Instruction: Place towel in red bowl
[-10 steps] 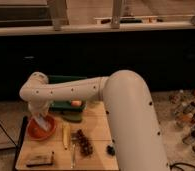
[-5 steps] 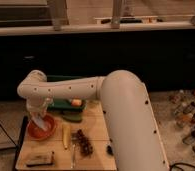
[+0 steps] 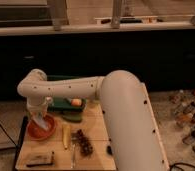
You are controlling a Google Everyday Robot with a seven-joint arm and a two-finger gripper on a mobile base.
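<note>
Change: arm nearly unmoved since half a second ago, gripper still low over the bowl.
Towel (image 3: 40,122): one, pale, under the gripper, inside the bowl's rim.
Red bowl (image 3: 50,131): one, at the left of the wooden table (image 3: 92,126).
Gripper (image 3: 37,114): directly above the bowl; whether it is clamped or spread cannot be told.
Banana (image 3: 66,135): one, just right of the bowl.
Green tray (image 3: 61,103): one, behind the bowl, carrying one orange fruit (image 3: 77,102).
</note>
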